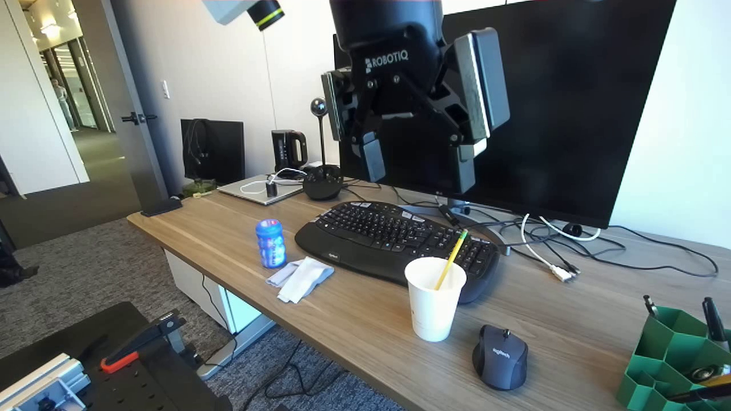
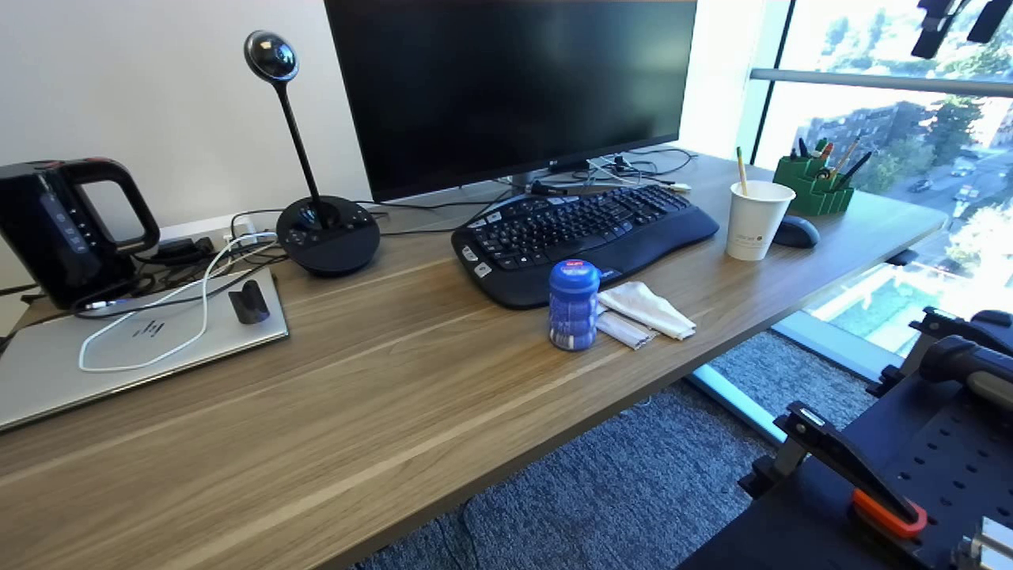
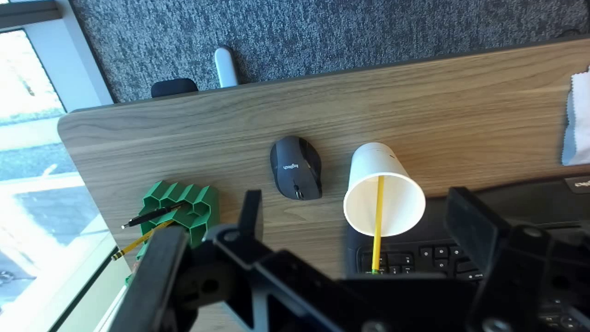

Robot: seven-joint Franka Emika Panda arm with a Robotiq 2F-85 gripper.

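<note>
Cup (image 1: 432, 317), white, stands upright on the desk (image 1: 365, 308), a yellow pencil (image 1: 451, 260) tilted inside it and jutting above the rim. Keyboard (image 1: 394, 235) just beside it; I can't tell whether they touch. Mouse (image 1: 501, 357) near the cup. My gripper (image 1: 421, 171) hangs above the desk, jaws spread wide, holding nothing. Farther out I note a blue canister (image 1: 270, 245) with folded cloth (image 1: 305, 279) by it, and a green pen holder (image 2: 807, 191) past the mouse.

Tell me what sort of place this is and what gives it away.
Most likely an office workstation: a large monitor and a black keyboard stand on a long desk with a wood-grain top.
</note>
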